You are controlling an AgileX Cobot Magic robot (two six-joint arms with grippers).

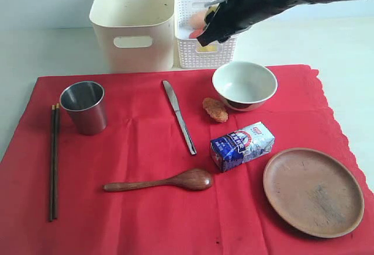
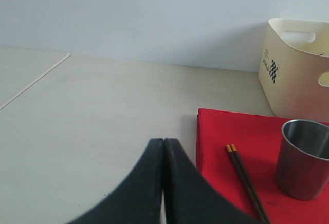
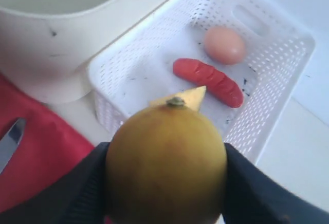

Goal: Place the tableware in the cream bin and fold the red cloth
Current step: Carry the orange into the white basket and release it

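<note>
Off the left edge of the red cloth [image 1: 140,220], your left gripper [image 2: 163,144] rests pressed shut and holding nothing. On the cloth, from left to right, lie the dark wooden chopsticks [image 1: 54,161], the steel cup [image 1: 85,107], the silver table knife [image 1: 179,116] and the brown wooden spoon [image 1: 169,182]. The cream bin [image 1: 140,59] stands behind the cloth, with the white lattice basket [image 1: 201,56] touching its right side. Your right gripper [image 1: 213,26] hangs over that basket, its jaws spread wide around a yellow lemon [image 3: 167,157]. Centre the lemon over the basket floor, away from the egg [image 3: 223,44] and sausage [image 3: 208,81], and lower it before letting go, as it will likely roll. The pale bowl [image 1: 244,84] and the round wooden plate [image 1: 313,192] sit further right.
</note>
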